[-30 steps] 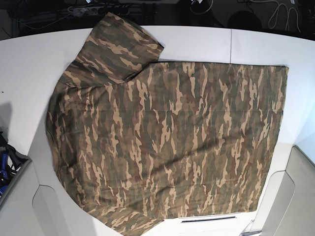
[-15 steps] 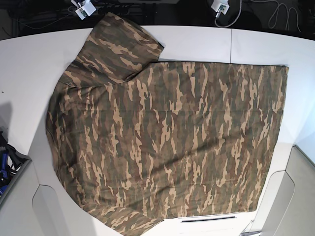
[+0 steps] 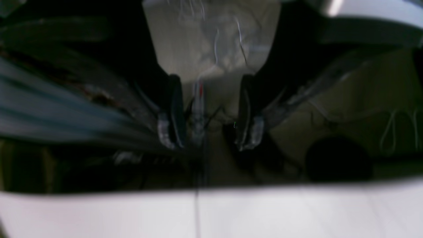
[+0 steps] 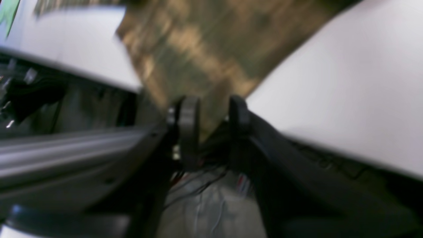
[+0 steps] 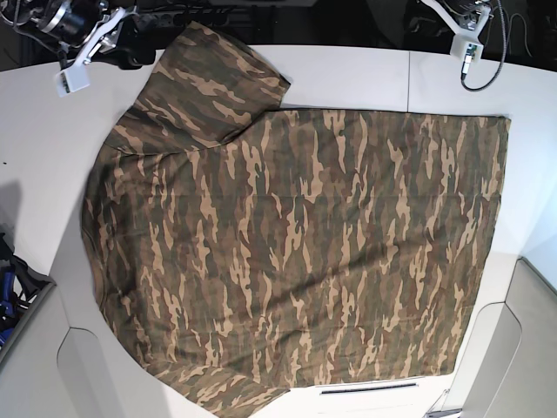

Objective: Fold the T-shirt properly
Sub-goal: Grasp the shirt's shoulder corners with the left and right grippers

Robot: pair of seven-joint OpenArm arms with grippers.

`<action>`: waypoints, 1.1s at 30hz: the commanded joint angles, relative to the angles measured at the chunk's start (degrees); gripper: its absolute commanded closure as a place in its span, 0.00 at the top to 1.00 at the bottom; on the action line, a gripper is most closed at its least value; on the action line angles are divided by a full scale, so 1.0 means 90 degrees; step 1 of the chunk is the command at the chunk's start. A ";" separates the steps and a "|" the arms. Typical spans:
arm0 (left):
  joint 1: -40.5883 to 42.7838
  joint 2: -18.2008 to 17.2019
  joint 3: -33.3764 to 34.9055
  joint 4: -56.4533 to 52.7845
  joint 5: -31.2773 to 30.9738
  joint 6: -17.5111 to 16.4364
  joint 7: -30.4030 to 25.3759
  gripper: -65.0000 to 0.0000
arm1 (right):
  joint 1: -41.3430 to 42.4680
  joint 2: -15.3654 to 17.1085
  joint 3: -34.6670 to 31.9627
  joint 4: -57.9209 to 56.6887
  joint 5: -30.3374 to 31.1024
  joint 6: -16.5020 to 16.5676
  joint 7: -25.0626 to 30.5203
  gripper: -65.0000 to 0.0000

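The camouflage T-shirt [image 5: 296, 235] lies spread flat on the white table [image 5: 348, 74], with one sleeve [image 5: 209, 78] pointing to the far left corner. The collar and label are hidden. My right arm [image 5: 83, 35] is at the far left edge, just left of that sleeve. In the blurred right wrist view, the right gripper [image 4: 213, 112] is open and empty, with the sleeve [image 4: 205, 49] just beyond its fingertips. My left arm [image 5: 461, 30] is at the far right edge, beyond the shirt's hem corner. The left gripper [image 3: 210, 132] is open and empty over the table's far edge.
Cables and dark equipment [image 5: 513, 22] lie behind the table's far edge. A seam [image 5: 408, 78] runs across the table top. Dark and blue objects [image 5: 10, 287] sit off the table's left side. The white table edge [image 3: 211, 211] shows below the left gripper.
Both arms have come into the base view from the far edge, the right one toward the sleeve, the left one toward the far right. The shirt has not moved.
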 commanded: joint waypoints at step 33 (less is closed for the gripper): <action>-0.2195 -0.2324 -0.0840 -0.1430 -0.0134 0.0529 -0.0189 0.73 | 0.1105 -0.0806 -0.0413 -0.1676 0.0066 -0.0070 0.0063 0.50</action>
